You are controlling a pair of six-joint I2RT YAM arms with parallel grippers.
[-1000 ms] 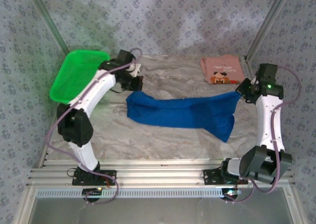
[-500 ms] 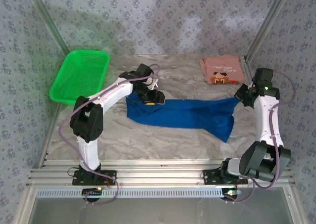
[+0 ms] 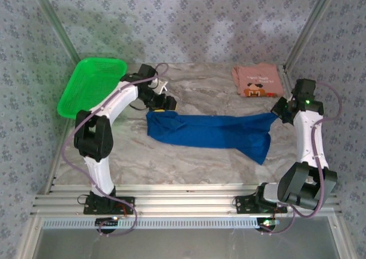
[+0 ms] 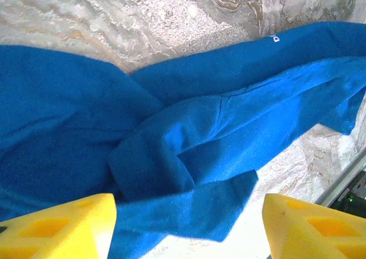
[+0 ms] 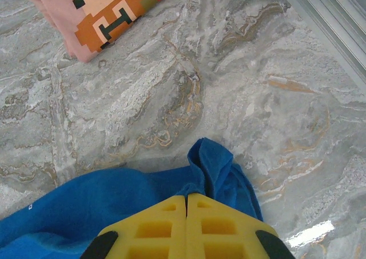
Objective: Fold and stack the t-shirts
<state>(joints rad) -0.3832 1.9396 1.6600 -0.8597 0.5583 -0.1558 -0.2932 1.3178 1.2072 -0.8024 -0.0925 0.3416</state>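
The table (image 3: 200, 162) takes up the middle of the top view. The basket (image 3: 68, 99) sits at its upper left corner. The folded shirt (image 3: 257, 80) lies at the upper right, near the far edge. The stretched-out shirt (image 3: 211, 130) runs left to right across the centre, lower in the frame than both and well apart from each. The left gripper (image 3: 166, 103) hangs over its left end, between the basket and the cloth. The right gripper (image 3: 280, 109) is at its right end, with the cloth's corner between the jaws. In the right wrist view the folded shirt lies upper left, with bare table between it and the stretched-out shirt at the bottom.
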